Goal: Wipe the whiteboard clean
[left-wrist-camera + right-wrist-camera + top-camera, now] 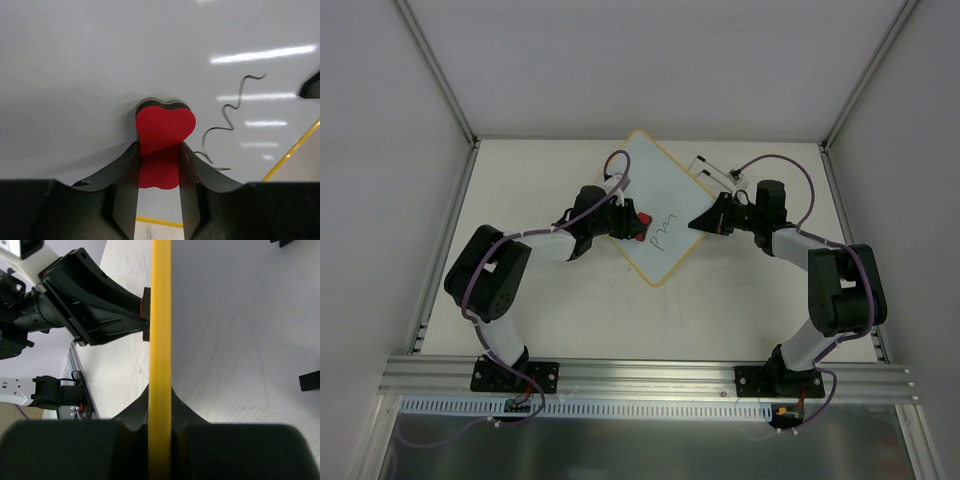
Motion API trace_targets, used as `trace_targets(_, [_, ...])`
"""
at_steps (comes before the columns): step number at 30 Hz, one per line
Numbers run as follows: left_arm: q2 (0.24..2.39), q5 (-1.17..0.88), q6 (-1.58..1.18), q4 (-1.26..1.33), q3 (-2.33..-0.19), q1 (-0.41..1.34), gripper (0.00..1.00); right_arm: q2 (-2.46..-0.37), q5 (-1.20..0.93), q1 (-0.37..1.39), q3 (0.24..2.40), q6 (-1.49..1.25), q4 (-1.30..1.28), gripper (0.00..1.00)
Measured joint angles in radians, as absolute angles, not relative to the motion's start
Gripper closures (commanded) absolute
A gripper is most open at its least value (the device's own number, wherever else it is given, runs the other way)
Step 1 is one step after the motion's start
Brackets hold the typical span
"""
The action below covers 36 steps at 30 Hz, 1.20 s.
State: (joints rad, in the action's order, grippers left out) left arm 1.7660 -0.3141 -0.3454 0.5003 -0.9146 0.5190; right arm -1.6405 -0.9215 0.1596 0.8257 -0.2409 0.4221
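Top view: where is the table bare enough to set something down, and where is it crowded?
Free: the table strip between the whiteboard and the arm bases, and its back left corner. Crowded: the middle, where the left gripper holds the red eraser on the board and the right gripper clamps the board's edge.

The whiteboard (655, 178) is glossy white, edged by a thin yellow frame (160, 315), with a wavy black scribble (663, 232) across it. The eraser (165, 125) has a bright red heart-shaped face backed by a black layer. The left hand (159, 150) and right hand (160, 400) are matt black. The arms (840, 290) alternate black and white segments, with purple cables (811, 195) along them. The desk (720, 300) is off-white with faint grey scuffs.
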Motion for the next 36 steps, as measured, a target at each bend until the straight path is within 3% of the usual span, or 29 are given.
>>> trace_targets(9, [1.771, -0.279, -0.368, 0.479, -0.860, 0.374, 1.00, -1.641, -0.928, 0.163, 0.826, -0.241, 0.424, 1.00])
trace_targets(16, [1.821, -0.287, -0.361, 0.420, -0.965, 0.363, 1.00, -1.641, -0.915, 0.162, 0.826, -0.244, 0.430, 1.00])
trace_targets(36, [1.916, -0.283, -0.233, 0.309, -1.296, 0.577, 1.00, -1.641, -0.906, 0.144, 0.826, -0.242, 0.413, 1.00])
